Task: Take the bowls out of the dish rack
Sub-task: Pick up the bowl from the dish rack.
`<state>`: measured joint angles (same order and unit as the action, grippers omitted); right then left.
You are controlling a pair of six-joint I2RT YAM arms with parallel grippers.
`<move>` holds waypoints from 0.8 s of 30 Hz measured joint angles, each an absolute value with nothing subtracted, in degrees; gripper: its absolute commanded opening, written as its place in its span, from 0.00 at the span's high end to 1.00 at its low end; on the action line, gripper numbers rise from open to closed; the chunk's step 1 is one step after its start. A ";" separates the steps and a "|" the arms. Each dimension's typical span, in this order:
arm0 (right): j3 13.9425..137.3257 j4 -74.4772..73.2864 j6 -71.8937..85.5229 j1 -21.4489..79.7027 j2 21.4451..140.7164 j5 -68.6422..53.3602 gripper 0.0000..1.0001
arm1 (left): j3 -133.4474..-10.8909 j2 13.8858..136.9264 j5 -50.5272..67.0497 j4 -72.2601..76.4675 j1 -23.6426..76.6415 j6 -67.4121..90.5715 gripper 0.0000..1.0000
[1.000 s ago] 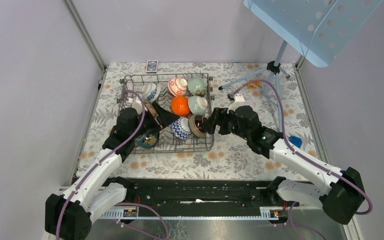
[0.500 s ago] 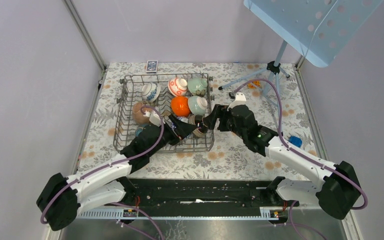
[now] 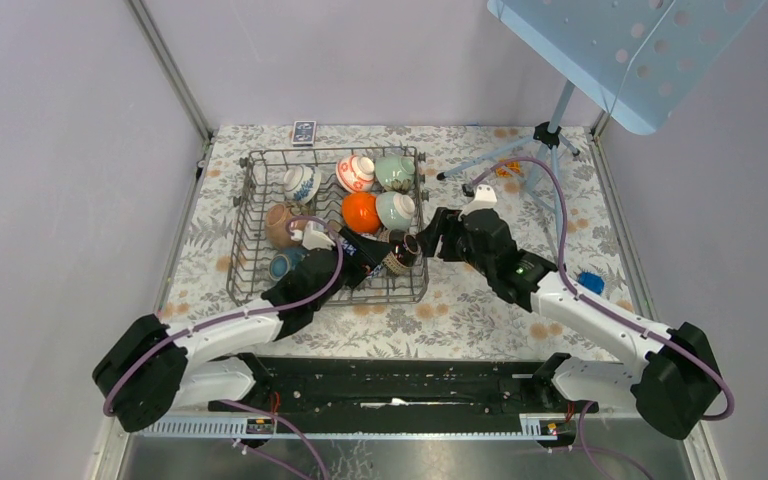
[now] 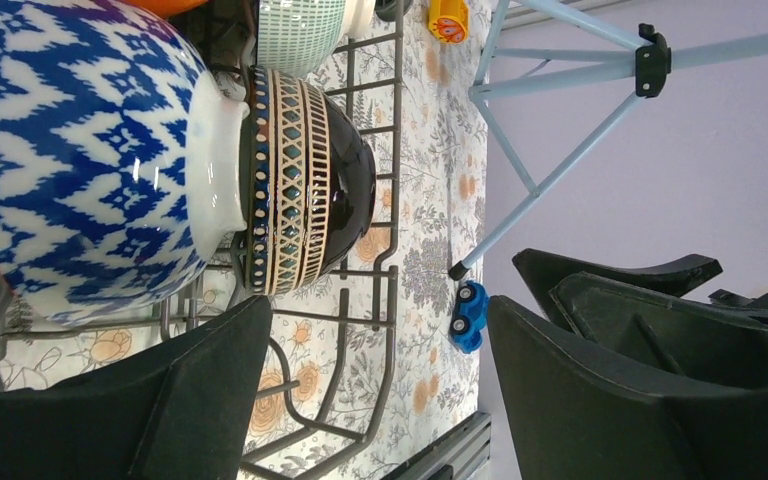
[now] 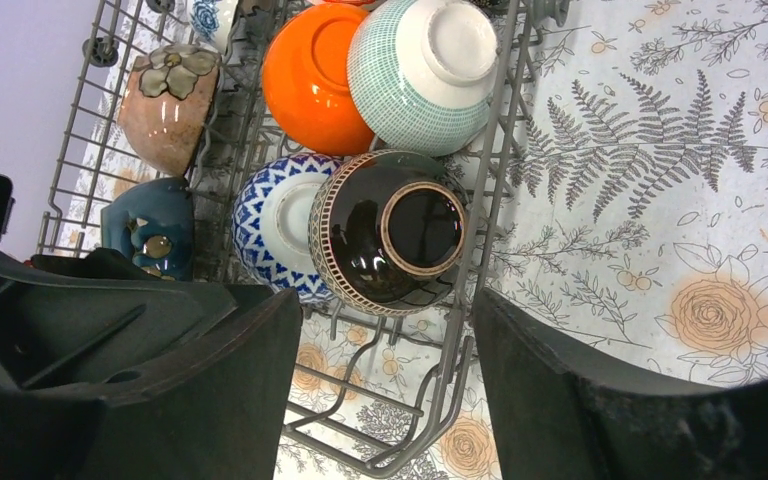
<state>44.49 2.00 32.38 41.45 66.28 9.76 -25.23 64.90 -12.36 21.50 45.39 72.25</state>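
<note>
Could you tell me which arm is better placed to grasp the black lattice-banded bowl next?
Right, probably. The right tool stands open with the glossy black lattice-banded bowl centred before its gap; the left tool points past that bowl, which lies off to one side.

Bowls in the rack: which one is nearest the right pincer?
The black bowl with the tan lattice band, at the near right corner of the dish rack, framed by the right pincer.

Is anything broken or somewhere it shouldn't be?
Nothing looks broken or spilled; the bowls sit tipped on their sides in the dish rack. What doesn't fit with dishes is a blue toy car on the tablecloth right of the rack, beside the foot of a light blue stand, and a small orange thing farther back.
</note>
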 measured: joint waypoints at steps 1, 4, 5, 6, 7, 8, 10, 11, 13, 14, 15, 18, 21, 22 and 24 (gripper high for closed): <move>44.49 2.04 32.64 41.25 66.37 9.67 0.32 | -25.23 65.58 -12.40 22.28 45.43 72.42 0.20; 44.49 2.09 33.95 40.40 67.29 8.84 0.33 | -25.23 67.83 -12.47 23.88 45.71 72.90 0.21; 44.49 2.11 34.41 40.23 67.70 8.58 0.33 | -25.23 68.51 -12.47 24.05 45.89 73.08 0.21; 44.51 2.13 34.89 39.92 68.34 7.92 0.34 | -25.23 69.12 -12.47 24.10 46.09 73.21 0.21; 44.51 2.17 35.31 39.77 68.97 7.55 0.34 | -25.23 69.54 -12.49 24.08 46.22 73.38 0.21; 44.56 2.22 35.81 39.57 69.65 6.92 0.34 | -25.23 69.84 -12.51 24.03 46.33 73.52 0.21; 44.88 2.28 36.51 39.35 71.02 5.82 0.37 | -25.23 70.04 -12.60 23.99 46.52 73.56 0.21; 45.21 2.28 36.91 39.29 71.75 5.19 0.38 | -25.26 70.17 -12.73 24.03 46.59 73.56 0.21; 46.09 2.50 37.60 39.16 73.21 4.03 0.40 | -25.28 70.59 -12.93 24.03 46.59 73.54 0.22; 46.52 2.55 37.89 39.09 73.84 3.51 0.41 | -25.32 70.89 -13.08 24.03 46.61 73.52 0.22; 47.00 2.61 38.15 38.98 74.43 3.25 0.41 | -25.39 71.26 -13.32 24.05 46.63 73.41 0.23; 48.07 3.01 39.20 38.39 75.92 1.93 0.42 | -25.45 72.36 -13.78 24.08 46.65 73.25 0.25; 48.88 3.25 39.99 37.65 77.06 1.02 0.42 | -25.50 73.58 -13.93 24.29 46.65 73.08 0.27; 49.01 3.31 40.07 37.45 77.36 0.73 0.42 | -25.50 74.06 -13.96 24.56 46.65 73.01 0.27; 49.34 3.31 40.38 37.21 78.00 0.14 0.42 | -25.52 74.91 -13.96 25.47 46.65 72.84 0.29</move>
<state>49.34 3.31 40.38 37.21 78.00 0.14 -25.52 74.91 -13.96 25.47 46.65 72.84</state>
